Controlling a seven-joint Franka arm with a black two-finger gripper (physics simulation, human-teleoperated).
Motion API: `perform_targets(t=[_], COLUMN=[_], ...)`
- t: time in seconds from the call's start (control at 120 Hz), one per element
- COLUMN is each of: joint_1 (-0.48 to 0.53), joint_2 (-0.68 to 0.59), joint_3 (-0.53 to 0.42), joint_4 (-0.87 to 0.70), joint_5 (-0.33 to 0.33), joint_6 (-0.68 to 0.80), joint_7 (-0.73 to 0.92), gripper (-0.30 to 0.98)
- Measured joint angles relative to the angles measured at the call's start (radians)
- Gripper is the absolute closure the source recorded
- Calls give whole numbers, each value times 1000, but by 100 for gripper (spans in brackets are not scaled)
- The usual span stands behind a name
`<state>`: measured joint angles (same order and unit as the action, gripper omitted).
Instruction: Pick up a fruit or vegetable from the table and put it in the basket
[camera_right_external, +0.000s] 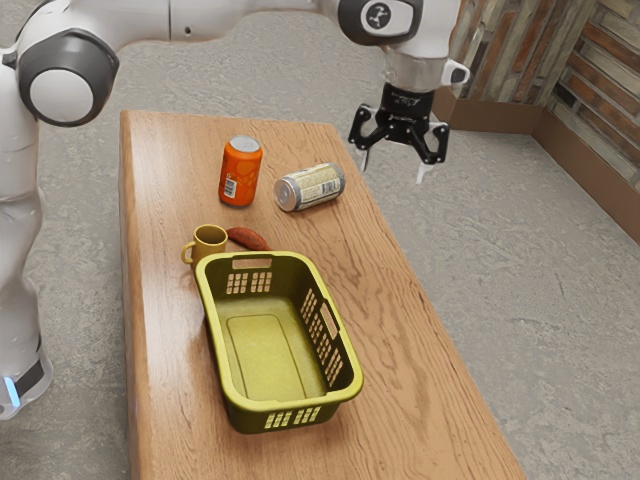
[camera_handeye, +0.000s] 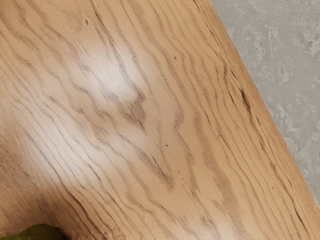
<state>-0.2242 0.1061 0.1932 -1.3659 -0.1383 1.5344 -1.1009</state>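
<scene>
Here's the gripper (camera_right_external: 394, 168), spread wide, gripping nothing! Lower down, well off toward the exterior view's left, lies the reddish sweet potato (camera_right_external: 248, 238), long axis slanting from the mug (camera_right_external: 210, 238) toward the basket's (camera_right_external: 351, 380) rim.

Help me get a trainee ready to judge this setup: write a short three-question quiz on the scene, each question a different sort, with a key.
1. True or false: the orange can stands upright.

2. Which describes the gripper?
A) shut on a can
B) open, above the basket
C) open, with nothing between its fingers

3. Fill in the blank: the reddish elongated produce lies off one end of the basket, beside the yellowish ____.

Key: 1 true; 2 C; 3 mug.
</scene>
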Motion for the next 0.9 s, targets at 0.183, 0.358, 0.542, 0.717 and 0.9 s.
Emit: perform_targets(t=[0.183, 0.358, 0.542, 0.717, 0.9], joint_1=[-14, 4, 36, 79, 6], joint_2=[-9, -32, -49, -300, -411], joint_3=[5, 54, 80, 33, 124], joint_4=[0, -34, -125, -467, -562], joint_5=[-24, -90, -106, -110, -76], joint_6=[-4, -19, -55, -31, 9], joint_7=[-317, -372, -154, 14, 141], gripper=[0, 0, 0, 0, 0])
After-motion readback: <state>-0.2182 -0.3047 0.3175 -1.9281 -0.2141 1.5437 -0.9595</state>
